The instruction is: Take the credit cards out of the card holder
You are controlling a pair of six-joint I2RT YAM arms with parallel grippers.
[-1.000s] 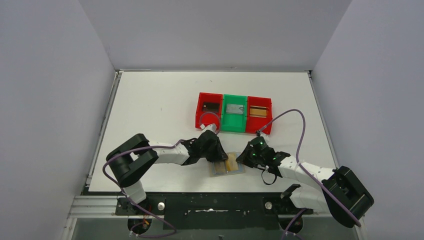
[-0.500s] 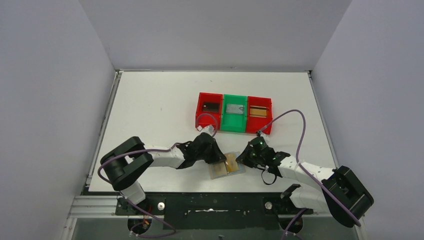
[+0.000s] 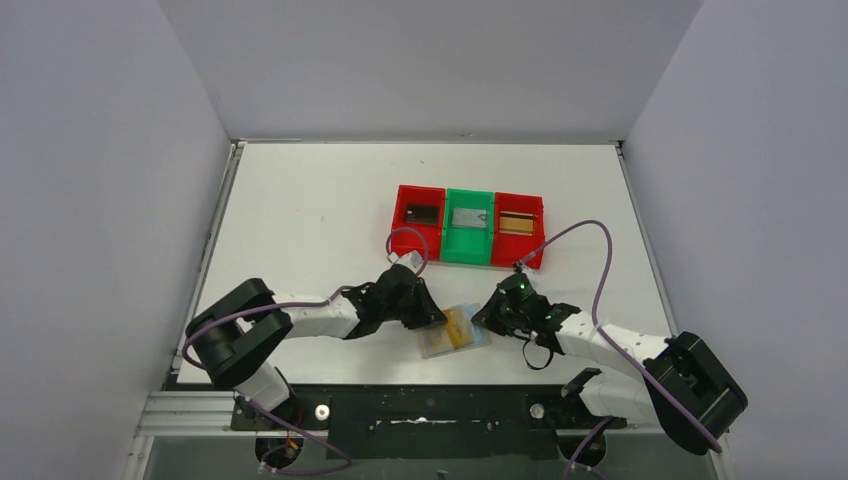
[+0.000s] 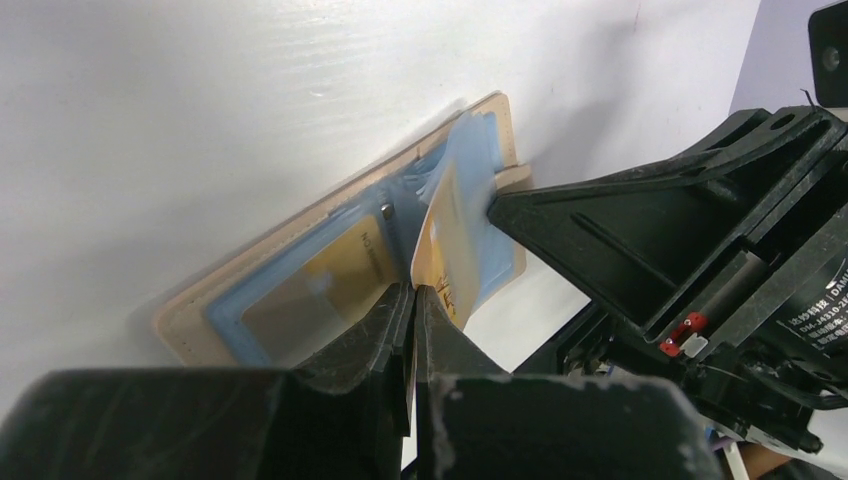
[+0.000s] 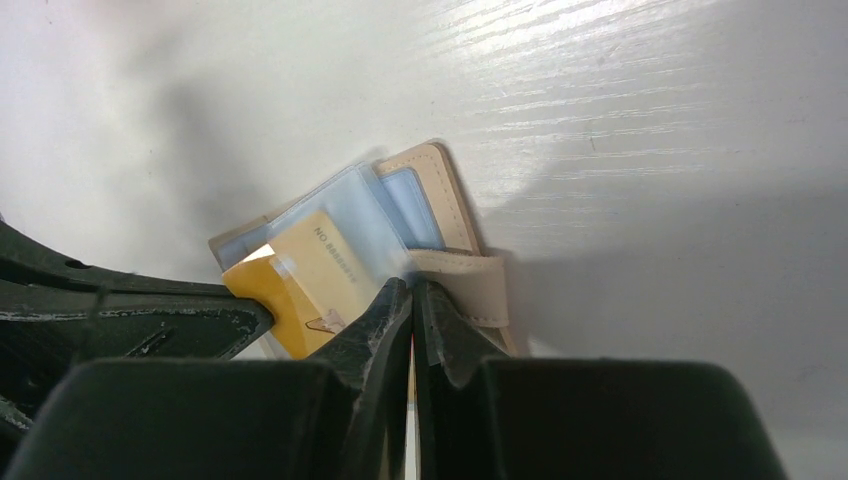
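Near the table's (image 3: 300, 200) near edge, the left gripper (image 4: 411, 300) pinches a gold credit card (image 4: 447, 245) tilted up out of the open card holder (image 4: 190, 320), probably to slide it free. A second card (image 4: 345, 265) sits sleeved. The right gripper (image 5: 411, 292) clamps the holder's flap, anchoring it. Behind, three trays (image 3: 397, 235) each hold one flat item.

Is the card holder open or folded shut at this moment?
Open. The card holder lies spread on the table, its pale blue inner panels facing up, with a gold card showing in one pocket.
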